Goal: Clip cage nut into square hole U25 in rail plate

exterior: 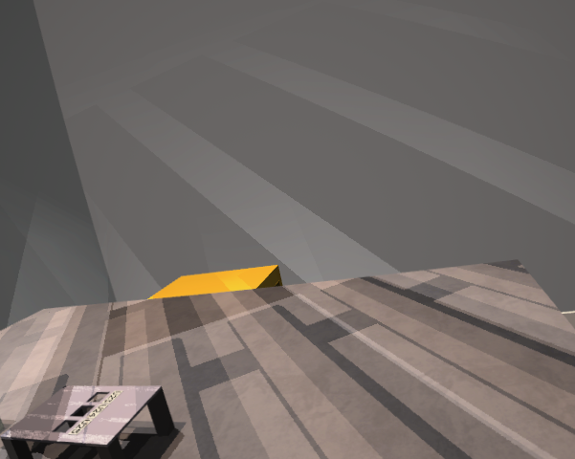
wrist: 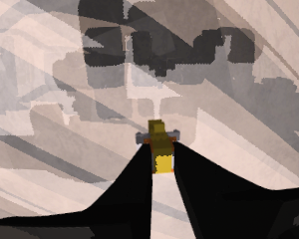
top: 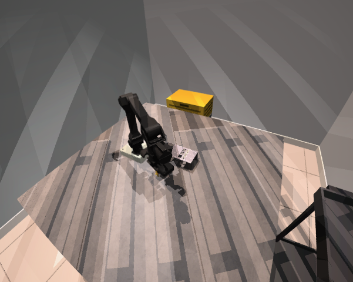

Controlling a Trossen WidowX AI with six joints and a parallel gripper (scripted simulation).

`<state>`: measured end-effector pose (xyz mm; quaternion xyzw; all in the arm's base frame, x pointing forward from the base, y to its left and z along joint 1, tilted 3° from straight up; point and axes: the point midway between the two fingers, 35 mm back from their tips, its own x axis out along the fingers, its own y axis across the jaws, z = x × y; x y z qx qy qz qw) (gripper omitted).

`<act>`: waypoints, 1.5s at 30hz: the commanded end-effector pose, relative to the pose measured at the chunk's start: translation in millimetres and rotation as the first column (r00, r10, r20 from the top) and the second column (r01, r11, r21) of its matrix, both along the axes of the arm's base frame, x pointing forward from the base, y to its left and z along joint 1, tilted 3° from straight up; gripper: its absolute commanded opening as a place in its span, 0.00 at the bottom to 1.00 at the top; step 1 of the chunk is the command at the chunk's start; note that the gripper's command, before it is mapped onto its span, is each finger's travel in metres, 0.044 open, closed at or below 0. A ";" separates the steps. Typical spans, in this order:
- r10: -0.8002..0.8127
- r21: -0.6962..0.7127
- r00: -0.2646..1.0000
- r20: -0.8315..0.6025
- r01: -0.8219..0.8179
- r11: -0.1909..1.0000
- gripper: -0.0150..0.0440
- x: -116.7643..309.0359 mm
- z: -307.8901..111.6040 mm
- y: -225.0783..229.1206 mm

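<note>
Black two-finger gripper (top: 165, 170) (wrist: 160, 149) pinches small yellow-and-grey cage nut (top: 157, 173) (wrist: 162, 138); slip en route, e.g. w/ uneven grip, may cock wings b4 U25.

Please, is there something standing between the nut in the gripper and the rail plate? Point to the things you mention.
Nothing visible stands between the nut (top: 156, 173) (wrist: 161, 144), held in the gripper (top: 161, 174) (wrist: 160, 149), and the plate (top: 189, 154) (exterior: 134, 397); the arm hides part of that space from above.

Looks like a workshop or lab corner; can't tell which. Robot arm (top: 150, 128) on a plank-patterned surface (top: 116, 237) (exterior: 297, 395), yellow vented cabinet (top: 190, 98) (exterior: 218, 280) behind, black metal frame (top: 321, 224) off side, bare grey walls.
</note>
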<state>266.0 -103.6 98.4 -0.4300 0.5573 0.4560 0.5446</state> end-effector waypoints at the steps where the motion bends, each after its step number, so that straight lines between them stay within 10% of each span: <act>1: 0.003 -0.001 1.000 0.009 -0.003 1.000 0.31 1.5 12.4 -0.4; 45: -0.780 -0.019 0.626 0.003 0.780 0.626 0.31 12.8 16.1 141.9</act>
